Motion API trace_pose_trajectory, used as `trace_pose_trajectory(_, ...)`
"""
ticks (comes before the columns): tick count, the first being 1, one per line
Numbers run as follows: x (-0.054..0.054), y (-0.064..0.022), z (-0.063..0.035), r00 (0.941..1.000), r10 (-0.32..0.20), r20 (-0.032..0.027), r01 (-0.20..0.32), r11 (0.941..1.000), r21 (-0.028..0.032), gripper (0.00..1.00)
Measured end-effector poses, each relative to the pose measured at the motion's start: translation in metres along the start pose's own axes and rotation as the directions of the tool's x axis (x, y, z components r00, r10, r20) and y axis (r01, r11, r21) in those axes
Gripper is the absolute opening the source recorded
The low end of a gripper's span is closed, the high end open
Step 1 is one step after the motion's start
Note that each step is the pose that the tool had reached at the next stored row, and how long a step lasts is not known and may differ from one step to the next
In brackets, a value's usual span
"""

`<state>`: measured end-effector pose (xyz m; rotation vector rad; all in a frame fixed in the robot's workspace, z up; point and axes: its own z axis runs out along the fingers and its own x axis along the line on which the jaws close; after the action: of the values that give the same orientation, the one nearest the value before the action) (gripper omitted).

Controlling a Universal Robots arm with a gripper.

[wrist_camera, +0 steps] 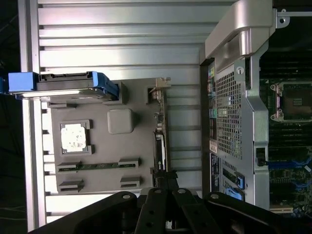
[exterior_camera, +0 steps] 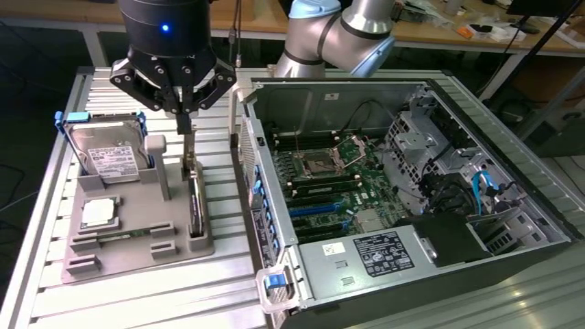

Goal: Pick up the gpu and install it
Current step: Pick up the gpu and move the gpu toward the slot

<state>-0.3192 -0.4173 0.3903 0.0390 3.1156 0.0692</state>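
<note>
The arm drops from the exterior view's upper left, its gripper (exterior_camera: 185,129) pointing straight down with jaws pinched shut at the upper end of the gpu (exterior_camera: 194,205), hold unclear; the card stands on edge in the grey tray (exterior_camera: 123,264) left of centre, long axis running up-down the frame.

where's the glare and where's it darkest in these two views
exterior view: light glares off the ribbed silver aluminium table, a blue light glows on the black gripper, and the open grey computer case is shadowed around its drive cage; wrist view: the table slats are washed out bright, while the thin dark expansion card and the case interior look dim
</note>
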Motion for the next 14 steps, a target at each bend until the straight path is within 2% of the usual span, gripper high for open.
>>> trace_pose_trajectory(11,0.0001,-0.0002,0.0000,1.0000,0.000,0.0000,0.000,1.0000,0.0000,0.11)
trace_pose_trajectory(13,0.0000,-0.0003,0.0000,1.0000,0.000,0.0000,0.000,1.0000,0.0000,0.24)
trace_pose_trajectory(14,0.0000,-0.0003,0.0000,1.0000,0.000,0.0000,0.000,1.0000,0.0000,0.24)
